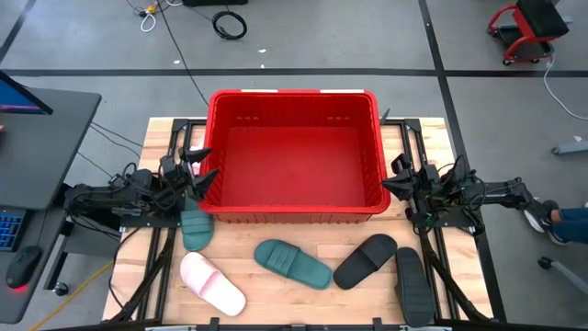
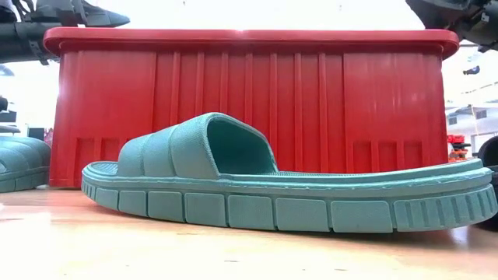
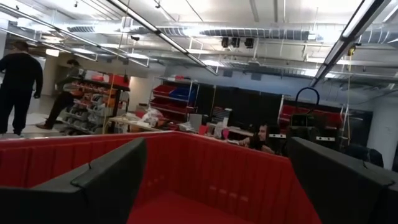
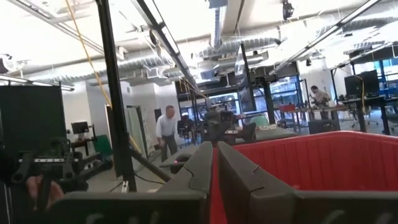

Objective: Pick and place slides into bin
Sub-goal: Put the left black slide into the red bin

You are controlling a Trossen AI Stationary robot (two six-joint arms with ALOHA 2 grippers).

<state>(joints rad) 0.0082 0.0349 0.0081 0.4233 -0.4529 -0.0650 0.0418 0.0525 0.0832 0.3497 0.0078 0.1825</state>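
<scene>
With the red bin (image 1: 296,156) empty, five slides lay on the desk (image 1: 276,294) before it, the teal slide (image 1: 292,263) judged light, rubbery, best taken by its strap, left tool (image 1: 197,171) spread apart, right tool (image 1: 397,179) together.

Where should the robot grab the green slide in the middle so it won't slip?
Probably by the strap of the green slide: it arches up over the sole, as the low view shows, so one finger can slip under it. Come from straight above; the slide lies flat on the table, sole down, apart from the other slides. The open left gripper is nearer.
</scene>
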